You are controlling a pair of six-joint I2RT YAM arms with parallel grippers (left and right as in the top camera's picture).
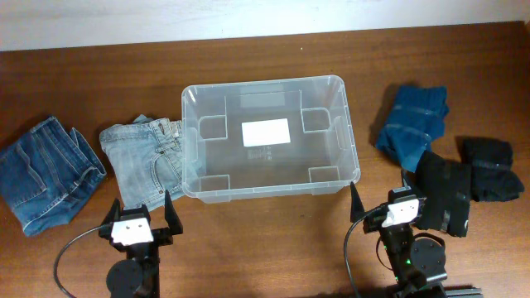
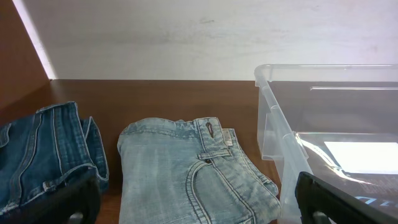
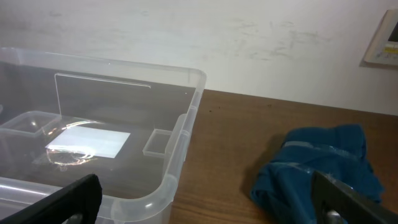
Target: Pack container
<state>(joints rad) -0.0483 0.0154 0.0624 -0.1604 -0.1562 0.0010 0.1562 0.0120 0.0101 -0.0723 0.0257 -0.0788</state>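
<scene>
Container: the clear rectangular plastic bin point(image 1: 265, 189) sits mid-table with nothing in it. It has a white label point(image 1: 265, 132) on its base, and its long axis runs left to right.
Bearing: it lies far and right of my left gripper point(image 1: 141, 209), and far and left of my right gripper point(image 1: 386, 205). Neither arm is clearly nearer.
Left side: the folded light-blue denim jeans point(image 1: 145, 157) lie straight ahead of my left gripper, against the bin's left wall. The folded dark-blue jeans point(image 1: 45, 170) are further left.
Right side: the black folded garment point(image 1: 464, 182) is just right of my right gripper, with the teal folded cloth point(image 1: 412, 124) beyond it.
Jaws: both pairs are spread wide and hold nothing.
Next, I judge: reach forward for the nearest cloth, then carry it inward over the rim.
</scene>
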